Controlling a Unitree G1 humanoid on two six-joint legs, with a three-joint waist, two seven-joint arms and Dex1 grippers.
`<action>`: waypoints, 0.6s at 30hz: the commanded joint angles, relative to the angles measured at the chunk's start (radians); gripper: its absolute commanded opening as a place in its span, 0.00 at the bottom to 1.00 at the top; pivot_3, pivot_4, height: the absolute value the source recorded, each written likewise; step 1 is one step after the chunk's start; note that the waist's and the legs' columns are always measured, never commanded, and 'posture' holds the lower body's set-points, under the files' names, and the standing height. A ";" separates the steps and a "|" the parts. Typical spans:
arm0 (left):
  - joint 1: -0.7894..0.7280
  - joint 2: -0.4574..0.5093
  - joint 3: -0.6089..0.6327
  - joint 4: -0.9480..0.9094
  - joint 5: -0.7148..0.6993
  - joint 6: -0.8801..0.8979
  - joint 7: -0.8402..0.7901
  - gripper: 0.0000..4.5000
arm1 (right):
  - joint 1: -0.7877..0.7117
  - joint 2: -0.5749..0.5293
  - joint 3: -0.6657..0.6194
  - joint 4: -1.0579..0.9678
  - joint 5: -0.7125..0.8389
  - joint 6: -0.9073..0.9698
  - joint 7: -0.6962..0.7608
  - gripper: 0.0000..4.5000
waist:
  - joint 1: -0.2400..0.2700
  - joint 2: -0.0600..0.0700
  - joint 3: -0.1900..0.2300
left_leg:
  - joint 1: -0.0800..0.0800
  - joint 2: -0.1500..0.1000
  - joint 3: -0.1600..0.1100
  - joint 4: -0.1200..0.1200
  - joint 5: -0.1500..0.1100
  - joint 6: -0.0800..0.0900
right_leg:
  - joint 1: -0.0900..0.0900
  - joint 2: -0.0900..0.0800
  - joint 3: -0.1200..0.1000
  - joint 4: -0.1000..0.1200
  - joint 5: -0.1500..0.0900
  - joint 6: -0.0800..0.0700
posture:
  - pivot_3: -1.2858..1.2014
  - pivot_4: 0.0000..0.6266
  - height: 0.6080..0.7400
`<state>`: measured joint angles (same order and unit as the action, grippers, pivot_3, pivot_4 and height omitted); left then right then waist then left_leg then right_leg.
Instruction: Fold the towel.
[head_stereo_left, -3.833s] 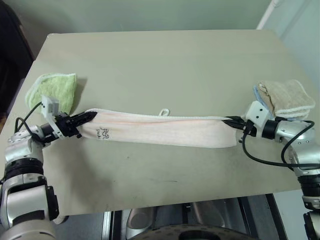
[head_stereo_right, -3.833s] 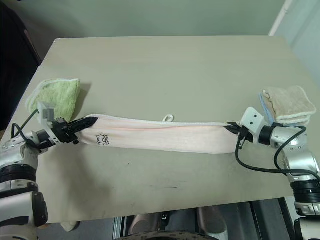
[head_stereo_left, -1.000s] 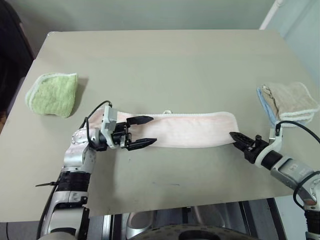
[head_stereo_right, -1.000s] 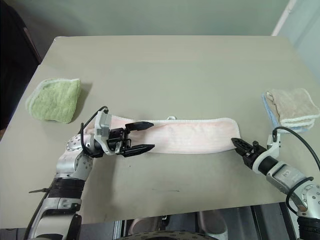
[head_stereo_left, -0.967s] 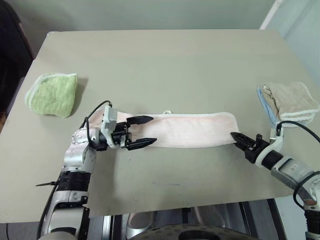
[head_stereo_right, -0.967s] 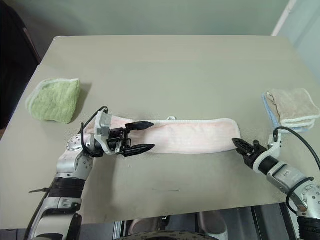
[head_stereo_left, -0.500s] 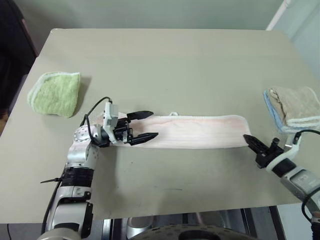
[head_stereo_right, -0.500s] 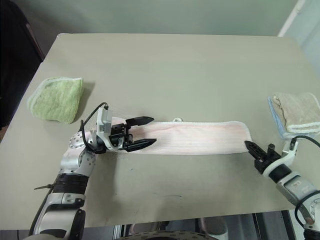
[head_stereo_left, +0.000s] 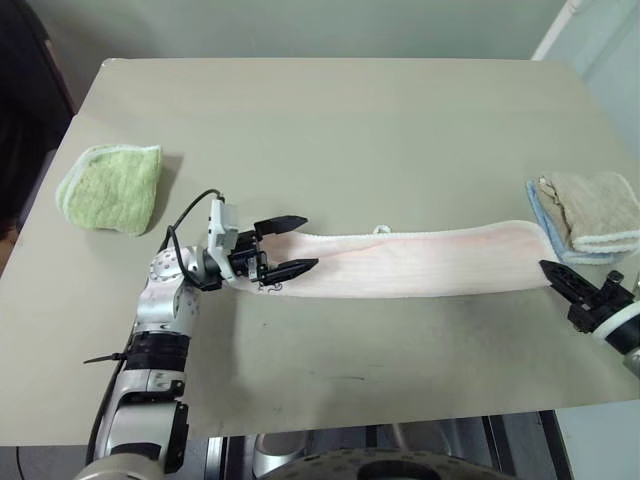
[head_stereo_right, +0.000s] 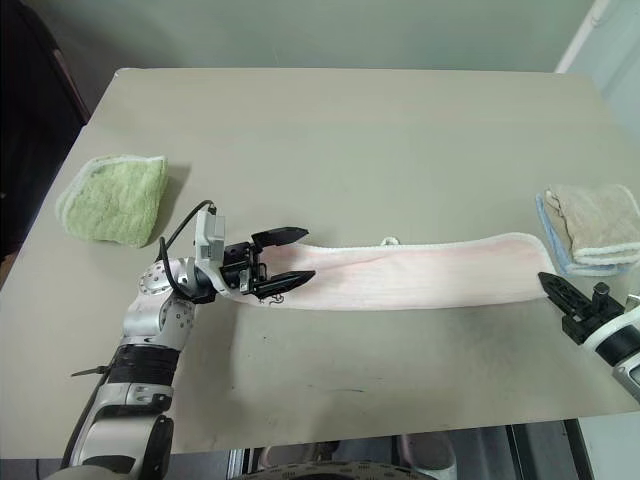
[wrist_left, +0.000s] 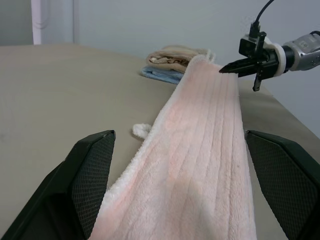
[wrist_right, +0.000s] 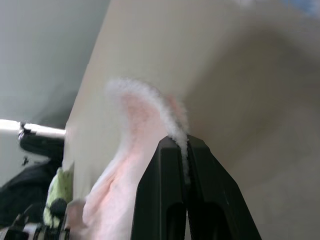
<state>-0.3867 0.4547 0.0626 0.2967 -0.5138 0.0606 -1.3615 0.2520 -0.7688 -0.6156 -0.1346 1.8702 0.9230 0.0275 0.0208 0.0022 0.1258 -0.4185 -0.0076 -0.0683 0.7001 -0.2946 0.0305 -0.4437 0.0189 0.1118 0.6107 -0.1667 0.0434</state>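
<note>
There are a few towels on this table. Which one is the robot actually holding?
The long pale pink towel, stretched out across the table. The right gripper pinches its end. The green towel and the beige and blue stack lie folded and untouched.

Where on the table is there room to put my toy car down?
The far half of the table, beyond the pink towel and between the green towel and the beige towels, is bare. The near strip is bare too. The towel's ends are crowded with grippers.
</note>
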 joint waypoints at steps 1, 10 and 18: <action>-0.023 -0.003 0.004 -0.004 0.007 -0.014 0.012 1.00 | -0.035 -0.041 -0.030 -0.134 0.071 0.020 0.057 0.00 | -0.002 0.001 0.000 | 0.000 0.000 0.000 0.000 0.000 0.000 | 0.000 0.000 0.000 0.000 0.000 0.001 | 0.52 0.24 1.00; -0.035 -0.014 -0.002 0.012 0.032 -0.030 0.028 1.00 | -0.156 -0.090 0.099 -0.308 0.102 0.022 0.109 0.00 | -0.003 0.001 0.000 | 0.000 0.000 0.000 0.001 0.000 0.000 | 0.000 0.000 0.000 0.000 0.002 0.004 | 0.52 0.24 1.00; -0.048 -0.019 -0.010 0.009 0.048 -0.032 0.042 1.00 | -0.317 -0.086 0.332 -0.333 0.078 0.003 0.054 0.00 | -0.007 0.001 0.000 | 0.001 0.000 0.000 0.001 0.003 0.000 | 0.001 0.000 -0.001 0.000 0.003 0.006 | 0.52 0.24 1.00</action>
<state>-0.4173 0.4408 0.0573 0.3200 -0.4686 0.0420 -1.3229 -0.0436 -0.8628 -0.3148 -0.4511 1.9468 0.9416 0.0934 0.0141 0.0035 0.1261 -0.4177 -0.0073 -0.0680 0.7013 -0.2911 0.0301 -0.4428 0.0192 0.1112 0.6107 -0.1639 0.0494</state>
